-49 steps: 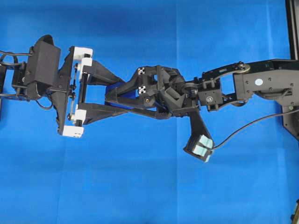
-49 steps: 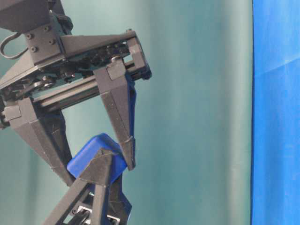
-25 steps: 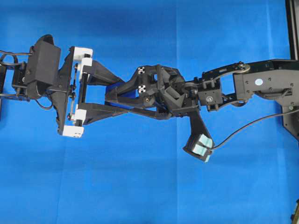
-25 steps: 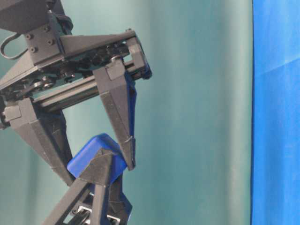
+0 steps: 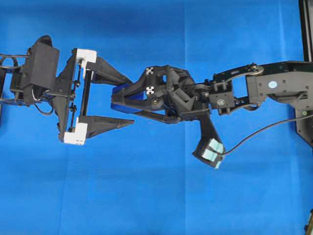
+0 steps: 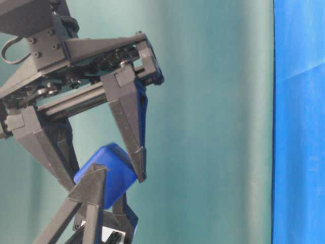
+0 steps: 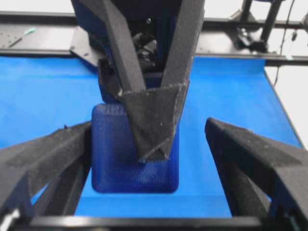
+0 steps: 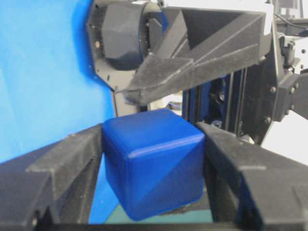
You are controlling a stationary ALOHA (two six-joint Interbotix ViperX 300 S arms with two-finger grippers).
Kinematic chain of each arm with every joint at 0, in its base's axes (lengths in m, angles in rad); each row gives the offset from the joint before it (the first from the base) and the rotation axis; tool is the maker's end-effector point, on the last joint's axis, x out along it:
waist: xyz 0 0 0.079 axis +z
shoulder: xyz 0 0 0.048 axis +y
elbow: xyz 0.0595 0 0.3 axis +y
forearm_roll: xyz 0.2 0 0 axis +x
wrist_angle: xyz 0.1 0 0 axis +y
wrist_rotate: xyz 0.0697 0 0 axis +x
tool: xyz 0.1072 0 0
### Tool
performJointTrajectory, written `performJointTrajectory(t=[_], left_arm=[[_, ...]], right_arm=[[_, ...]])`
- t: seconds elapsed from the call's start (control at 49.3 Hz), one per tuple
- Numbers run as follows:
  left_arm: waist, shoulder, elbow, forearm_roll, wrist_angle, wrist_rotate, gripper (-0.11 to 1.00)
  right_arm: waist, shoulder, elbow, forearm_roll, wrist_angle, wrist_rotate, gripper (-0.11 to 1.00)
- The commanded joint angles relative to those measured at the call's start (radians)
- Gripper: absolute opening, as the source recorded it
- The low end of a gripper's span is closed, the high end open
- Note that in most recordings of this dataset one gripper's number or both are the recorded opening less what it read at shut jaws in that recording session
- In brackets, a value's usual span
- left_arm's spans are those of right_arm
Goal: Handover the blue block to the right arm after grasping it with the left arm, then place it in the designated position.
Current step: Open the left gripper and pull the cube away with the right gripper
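Blue-clothed counter [image 5: 146, 196] beneath both arms. Right claw [image 5: 117, 98] clamped on the block [image 8: 154, 161], held aloft above the counter. Left claw [image 5: 131, 100] spread wide, one finger [image 7: 53, 156] at the block's side, the other [image 7: 255, 163] clear of it.

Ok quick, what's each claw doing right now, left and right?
Left claw: open, fingers spread wide, one still beside the blue block.
Right claw: closed on the blue block, holding it in the air.
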Motion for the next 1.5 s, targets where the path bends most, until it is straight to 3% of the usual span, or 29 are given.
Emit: performJointTrajectory(t=[0.0,0.588,0.852,0.954,1.156,1.4,1.481], left_arm=[[-0.002,-0.028,-0.009,0.003,-0.009,0.003,0.92],[0.008,-0.038,-0.002,0.003,-0.008,0.002,0.92],[0.012,-0.038,-0.003,0.003,-0.006,0.002,0.92],[0.012,-0.038,-0.002,0.003,-0.006,0.002,0.92],[0.012,-0.038,-0.002,0.003,-0.006,0.005,0.92],[0.012,-0.038,-0.002,0.003,-0.005,0.011,0.92],[0.012,-0.038,-0.002,0.005,-0.005,0.011,0.92]], right_arm=[[0.002,-0.049,0.008,0.003,-0.003,0.003,0.52],[0.006,-0.333,0.238,0.005,0.023,0.003,0.52],[0.018,-0.354,0.253,0.011,0.054,0.005,0.52],[0.018,-0.354,0.253,0.044,0.052,0.028,0.52],[0.018,-0.364,0.253,0.17,0.049,0.204,0.52],[0.018,-0.365,0.253,0.308,0.06,0.549,0.52],[0.018,-0.37,0.253,0.331,0.075,0.66,0.52]])
